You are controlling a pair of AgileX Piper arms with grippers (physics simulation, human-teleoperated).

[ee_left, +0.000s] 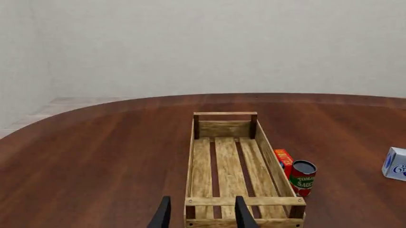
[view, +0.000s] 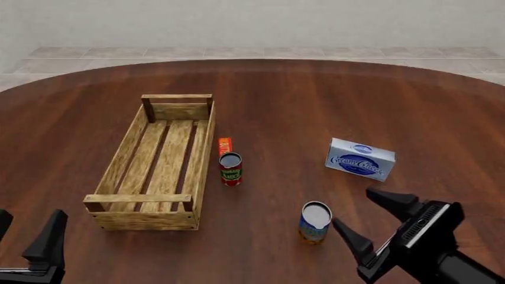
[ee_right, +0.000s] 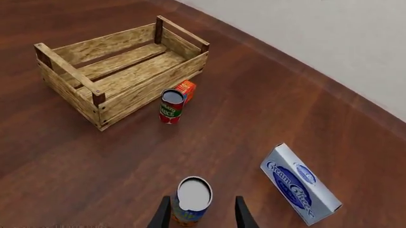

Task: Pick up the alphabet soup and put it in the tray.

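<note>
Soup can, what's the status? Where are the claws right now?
Both claws open: right claw beside alphabet soup, not gripping; left claw idle. Soup upright on table, outside tray. Tomato can stands between.

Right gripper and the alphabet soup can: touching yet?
Apart. In the front view the open right gripper sits beside the alphabet soup, with bare table showing between the near fingertip and the can; the right wrist view shows the can ahead between the fingers.

A red-and-green tomato sauce can (view: 230, 168) stands mid-table (view: 316, 94), touching a small orange box (view: 225, 145); a blue-white cream cheese box (view: 361, 158) lies toward the right edge.
</note>
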